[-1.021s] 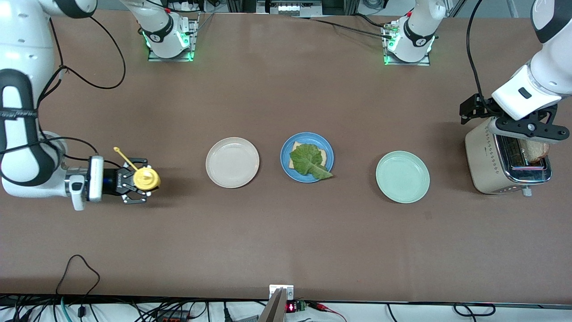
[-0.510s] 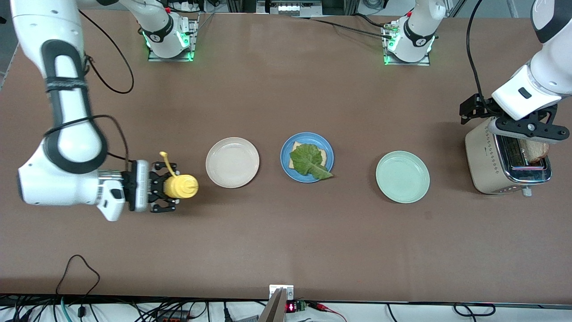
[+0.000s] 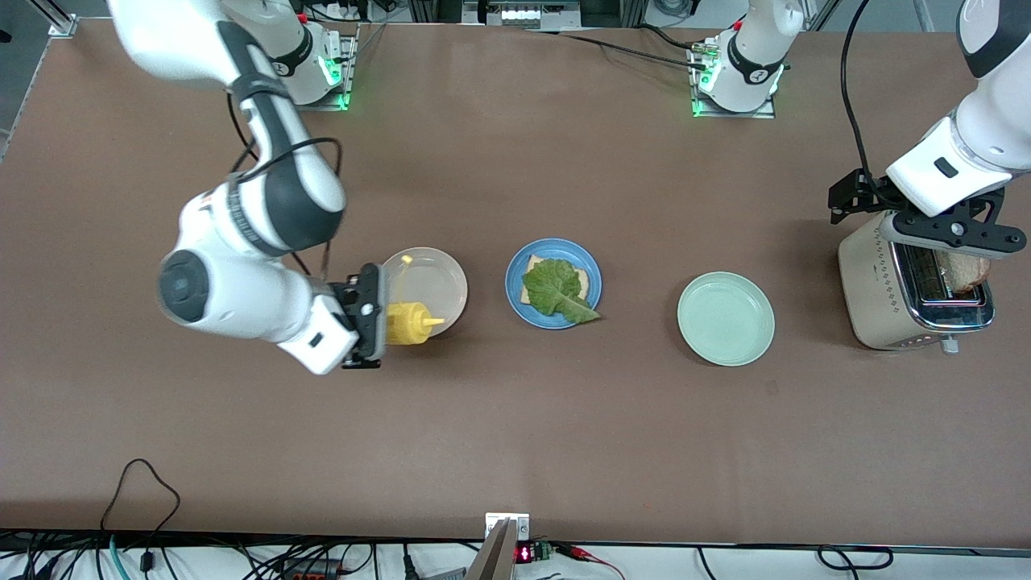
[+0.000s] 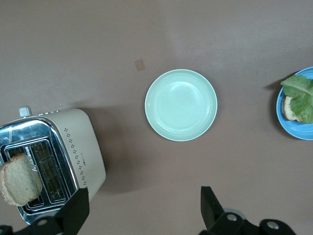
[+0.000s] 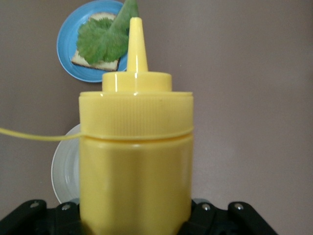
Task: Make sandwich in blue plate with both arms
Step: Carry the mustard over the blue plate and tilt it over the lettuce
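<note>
Sauce on its way: the right gripper (image 3: 387, 321) carries a yellow bottle (image 3: 408, 323) toward the half-built sandwich (image 3: 556, 288).

The sandwich so far is one toast slice under a lettuce leaf (image 3: 558, 291), lying in the blue plate (image 3: 517, 274) ahead of the bottle's nozzle. The right arm's fingers pinch the bottle by its body, held on its side over the near rim of the cream plate (image 3: 427, 278). The step in hand looks like saucing; next the nozzle likely has to clear the cream plate, come over the lettuce and tip down. The right arm is bent at the elbow, wrist pointing nearly straight down. The left gripper (image 3: 949, 234) hangs over the toaster (image 3: 882, 298), fingers spread, the second slice (image 4: 19, 179) standing in a slot just beside one finger, not yet grasped.
</note>
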`<state>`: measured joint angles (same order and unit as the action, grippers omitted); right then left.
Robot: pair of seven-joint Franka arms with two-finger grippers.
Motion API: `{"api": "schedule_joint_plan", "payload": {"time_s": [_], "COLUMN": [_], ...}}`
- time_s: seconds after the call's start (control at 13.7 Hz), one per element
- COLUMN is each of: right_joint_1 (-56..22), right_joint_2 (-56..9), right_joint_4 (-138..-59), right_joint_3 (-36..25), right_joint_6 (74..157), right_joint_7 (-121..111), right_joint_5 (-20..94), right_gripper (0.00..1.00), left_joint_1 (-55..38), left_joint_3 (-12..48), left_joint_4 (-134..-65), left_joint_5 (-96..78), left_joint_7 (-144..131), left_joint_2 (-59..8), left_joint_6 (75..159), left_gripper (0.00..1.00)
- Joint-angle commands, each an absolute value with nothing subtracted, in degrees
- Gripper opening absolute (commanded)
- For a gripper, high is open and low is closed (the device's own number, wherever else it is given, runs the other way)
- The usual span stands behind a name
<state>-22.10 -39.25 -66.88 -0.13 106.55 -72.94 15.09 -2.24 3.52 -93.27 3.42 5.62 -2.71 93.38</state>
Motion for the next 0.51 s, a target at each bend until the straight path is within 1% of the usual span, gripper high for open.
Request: {"api": "schedule_joint_plan", "payload": {"time_s": [0.0, 0.15, 0.44], "right_joint_1": [-26.7, -30.83, -38.57], "right_joint_2": [-39.2, -39.37, -40.16], "right_joint_4": [-65.92, -66.01, -66.27], "right_joint_3": [-0.88, -0.79, -0.79], "right_joint_6": [107.22, 108.54, 108.37], "right_joint_7": [-65.95, -60.93, -51.26], "right_joint_5": [6.89, -0.05, -12.97], "right_gripper": [0.34, 0.35, 0.36], "left_joint_1": [-2.9, -2.81, -2.9], "left_joint_3": [2.81, 2.81, 2.81], "left_joint_4": [-93.96, -93.96, -93.96], "left_joint_5": [2.46, 2.46, 2.46], "left_joint_7": [5.27, 5.27, 5.27], "left_joint_2": [-1.67, -1.67, -1.67], "left_joint_6": [93.6, 93.6, 93.6], "left_gripper": [1.0, 1.0, 1.0]}}
